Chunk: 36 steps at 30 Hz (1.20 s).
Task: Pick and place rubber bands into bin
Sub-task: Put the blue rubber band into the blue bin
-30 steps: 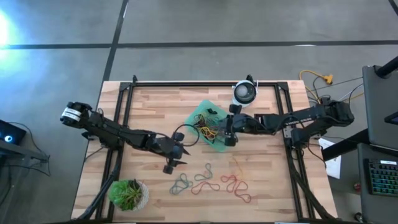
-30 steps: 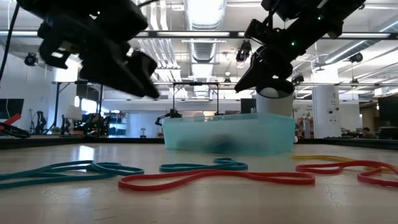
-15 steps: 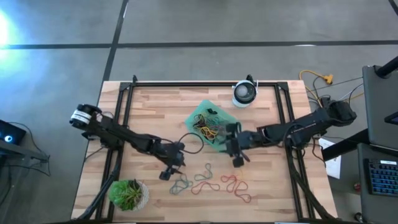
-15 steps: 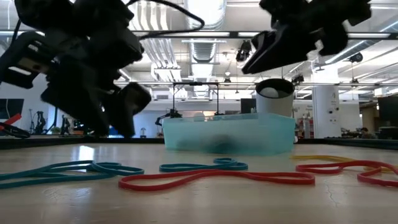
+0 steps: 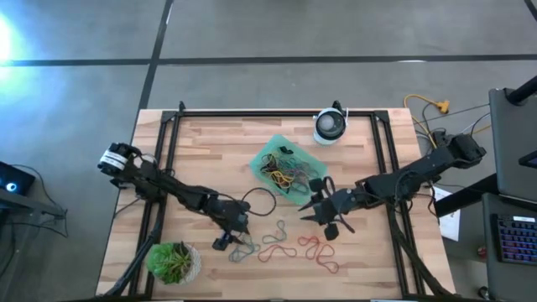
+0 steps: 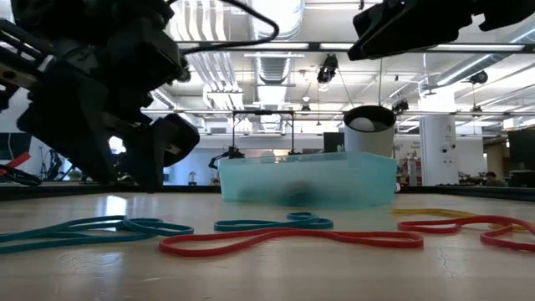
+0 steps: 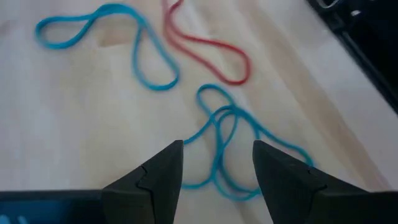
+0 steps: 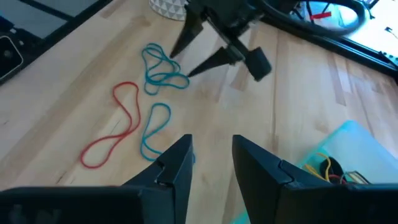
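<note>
Several rubber bands lie flat on the wooden table near its near edge: a tangled teal one (image 5: 243,247) (image 7: 224,143), another teal one (image 5: 275,230), red ones (image 5: 277,250) (image 5: 319,250) and a tan one (image 5: 319,221). The mint-green bin (image 5: 262,159) (image 6: 309,179) stands mid-table and holds more bands (image 5: 285,172). My left gripper (image 5: 234,242) (image 7: 217,147) is open, low over the tangled teal band, fingertips on either side of it. My right gripper (image 5: 319,210) (image 8: 210,144) is open, off the bin's near right corner, above the table.
A round white-and-black device (image 5: 330,126) stands beyond the bin. A potted plant (image 5: 174,262) sits at the near left corner. A black cable loop (image 5: 256,193) trails from the left arm. Black frame rails (image 5: 168,151) run along the table's sides.
My left gripper has moved toward the near edge and down, ending low over the tangled teal band. My right gripper has drawn away from the bin toward the near edge. The bands on the table have kept still.
</note>
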Available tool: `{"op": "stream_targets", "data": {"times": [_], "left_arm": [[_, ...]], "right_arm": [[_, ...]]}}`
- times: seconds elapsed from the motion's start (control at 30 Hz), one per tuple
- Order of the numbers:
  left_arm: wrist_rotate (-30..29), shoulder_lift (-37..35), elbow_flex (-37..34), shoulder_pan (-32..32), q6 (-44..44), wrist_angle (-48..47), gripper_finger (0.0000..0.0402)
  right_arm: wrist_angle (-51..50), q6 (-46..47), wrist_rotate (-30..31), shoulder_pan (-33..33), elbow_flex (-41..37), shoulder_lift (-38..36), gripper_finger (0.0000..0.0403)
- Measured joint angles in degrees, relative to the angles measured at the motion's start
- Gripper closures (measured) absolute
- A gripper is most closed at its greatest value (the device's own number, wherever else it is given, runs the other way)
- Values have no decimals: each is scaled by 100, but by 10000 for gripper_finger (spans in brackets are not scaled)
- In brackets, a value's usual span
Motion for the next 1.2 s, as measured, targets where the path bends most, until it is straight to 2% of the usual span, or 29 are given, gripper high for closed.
{"op": "stream_targets", "data": {"times": [0.13,0.57,1.2], "left_arm": [[-4,109,3,-172,1,129,231],[-147,233,25,-245,1,158,295],[-201,602,33,-229,10,388,297]], "right_arm": [[-8,74,3,0,-45,-44,300],[-17,156,3,0,-66,-64,305],[-14,263,-1,0,-66,-64,311]]}}
